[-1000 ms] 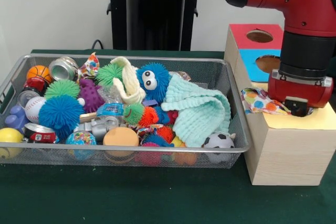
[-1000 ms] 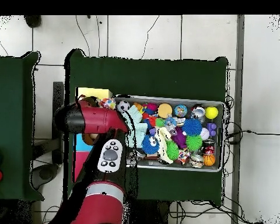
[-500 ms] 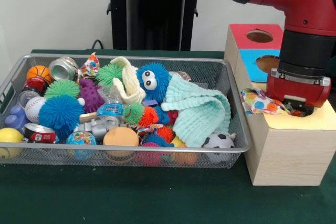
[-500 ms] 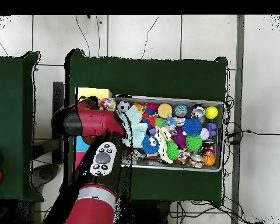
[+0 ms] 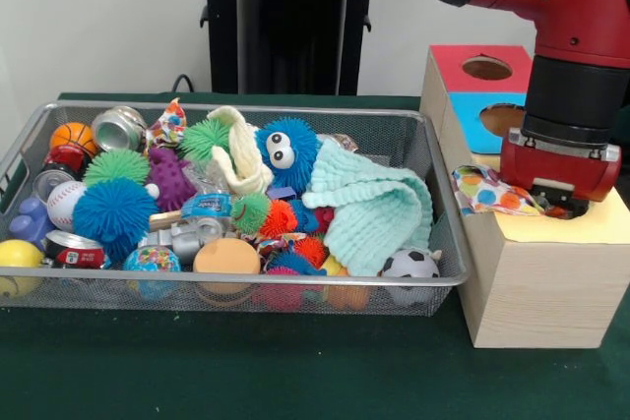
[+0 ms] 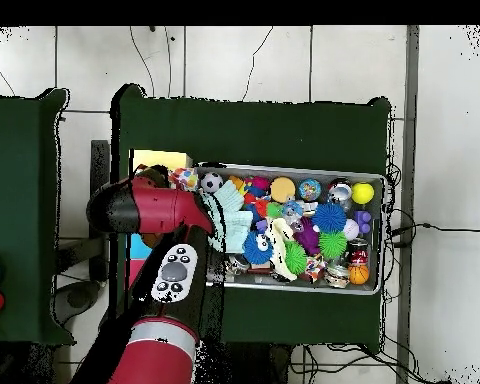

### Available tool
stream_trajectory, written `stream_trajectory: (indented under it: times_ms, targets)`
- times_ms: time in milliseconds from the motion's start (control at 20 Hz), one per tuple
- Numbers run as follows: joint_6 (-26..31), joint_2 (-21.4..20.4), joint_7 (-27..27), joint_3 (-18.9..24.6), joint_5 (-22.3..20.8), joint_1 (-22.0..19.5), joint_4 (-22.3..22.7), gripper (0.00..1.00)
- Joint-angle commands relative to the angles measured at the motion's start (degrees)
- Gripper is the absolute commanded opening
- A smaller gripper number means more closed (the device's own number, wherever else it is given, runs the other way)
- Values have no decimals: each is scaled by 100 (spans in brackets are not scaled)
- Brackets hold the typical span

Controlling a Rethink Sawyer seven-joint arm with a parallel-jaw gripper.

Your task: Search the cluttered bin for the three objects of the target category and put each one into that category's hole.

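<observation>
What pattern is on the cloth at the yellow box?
White with multicoloured polka dots; clearest in the front view.

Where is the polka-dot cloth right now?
Front view: the polka-dot cloth lies on the yellow-faced box at the right, beside the bin, partly under the gripper.

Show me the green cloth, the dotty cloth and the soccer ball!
mint-green cloth [image 5: 379, 209], front view, middle of its folds.
polka-dot cloth [image 5: 484, 191], front view, its spotted flap.
soccer ball [image 5: 410, 265], front view, its top.
</observation>
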Motion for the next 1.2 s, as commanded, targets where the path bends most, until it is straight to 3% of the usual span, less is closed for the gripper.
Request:
stream_trajectory:
  times_ms: [50, 200, 450, 650, 850, 1200]
  targets:
    - [-395, 727, 868, 615, -23, -370, 446, 100]
    - [159, 373, 932, 343, 41, -158, 537, 100]
    - [1458, -911, 873, 0, 47, 111, 938, 100]
    - [2470, -1528, 834, -374, -63, 315, 838, 100]
    - [2503, -1668, 808, -377, -88, 321, 926, 100]
    - [2208, -1569, 706, -195, -118, 121, 963, 100]
